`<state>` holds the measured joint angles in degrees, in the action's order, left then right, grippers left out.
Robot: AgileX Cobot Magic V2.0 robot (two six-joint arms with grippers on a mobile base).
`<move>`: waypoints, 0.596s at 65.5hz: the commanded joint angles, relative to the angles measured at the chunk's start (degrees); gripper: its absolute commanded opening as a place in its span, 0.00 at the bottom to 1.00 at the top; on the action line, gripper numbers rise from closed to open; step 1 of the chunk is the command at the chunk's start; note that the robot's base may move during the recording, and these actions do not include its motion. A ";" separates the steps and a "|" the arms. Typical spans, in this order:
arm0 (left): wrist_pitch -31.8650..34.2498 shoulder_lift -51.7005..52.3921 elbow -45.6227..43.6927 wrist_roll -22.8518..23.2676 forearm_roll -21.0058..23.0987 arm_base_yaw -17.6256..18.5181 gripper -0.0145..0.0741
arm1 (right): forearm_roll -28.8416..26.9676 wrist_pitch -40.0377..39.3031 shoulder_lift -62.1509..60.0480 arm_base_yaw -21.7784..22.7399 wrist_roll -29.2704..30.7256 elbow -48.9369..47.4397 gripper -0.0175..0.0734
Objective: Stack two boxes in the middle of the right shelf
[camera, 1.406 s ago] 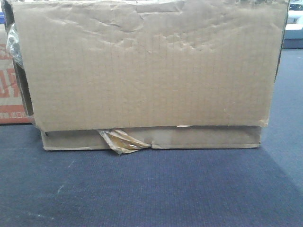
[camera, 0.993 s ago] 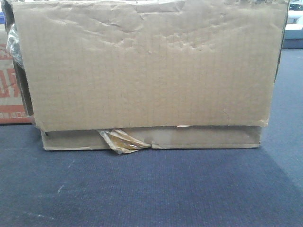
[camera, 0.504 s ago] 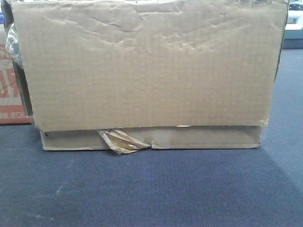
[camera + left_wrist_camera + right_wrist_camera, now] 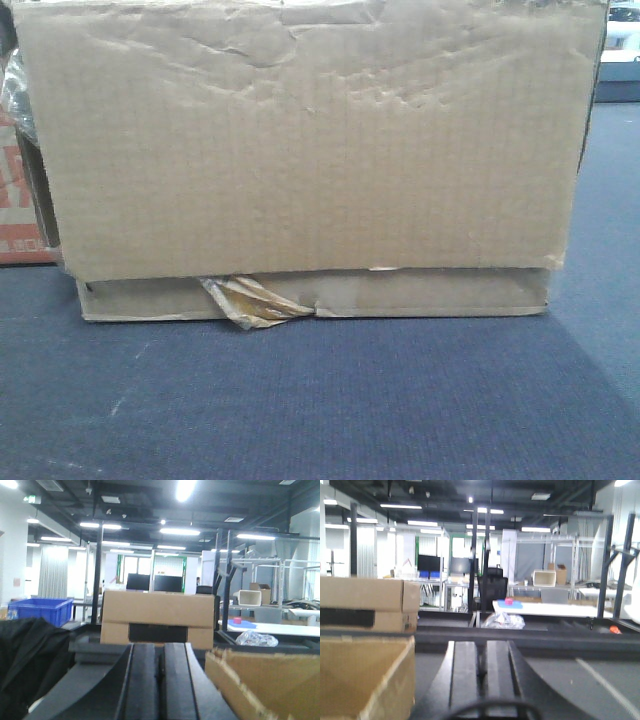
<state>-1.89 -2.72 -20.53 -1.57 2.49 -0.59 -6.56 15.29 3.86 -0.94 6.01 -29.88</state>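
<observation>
In the front view a large brown box (image 4: 310,140) with a wrinkled face rests on a flatter, narrower box (image 4: 420,292) with torn yellowish tape (image 4: 245,300). Both stand on a blue carpet-like surface. My left gripper (image 4: 159,647) is shut and empty, and the large box's upper edge (image 4: 270,680) lies to its right. The right gripper (image 4: 481,645) is also shut and empty, with the same box (image 4: 360,680) to its left. I cannot tell whether either gripper touches the box. The right shelf is out of view.
A cardboard box with red print (image 4: 15,200) stands behind the stack at the left. Farther off are another cardboard box with a dark hand slot (image 4: 157,617), a blue bin (image 4: 37,611), a crumpled plastic bag (image 4: 504,621) and metal racks.
In the front view the stacked boxes have shifted slightly to the left and look a little larger. More of the red-printed box is covered.
</observation>
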 commanded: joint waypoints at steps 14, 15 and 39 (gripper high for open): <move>-28.54 -18.61 -26.57 -0.08 -3.75 0.26 0.06 | 0.63 12.84 20.96 0.20 -0.10 -22.21 0.13; -29.40 -19.60 -27.51 -0.08 -3.75 0.26 0.07 | 0.63 13.32 22.00 0.20 -0.10 -22.85 0.16; -34.18 -33.45 -33.81 0.10 -3.17 3.45 0.66 | 0.63 15.18 38.27 0.20 -0.10 -25.79 0.77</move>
<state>-35.69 -34.64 -53.75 -1.57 -1.07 1.66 -6.56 31.04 40.01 -0.94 6.01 -55.21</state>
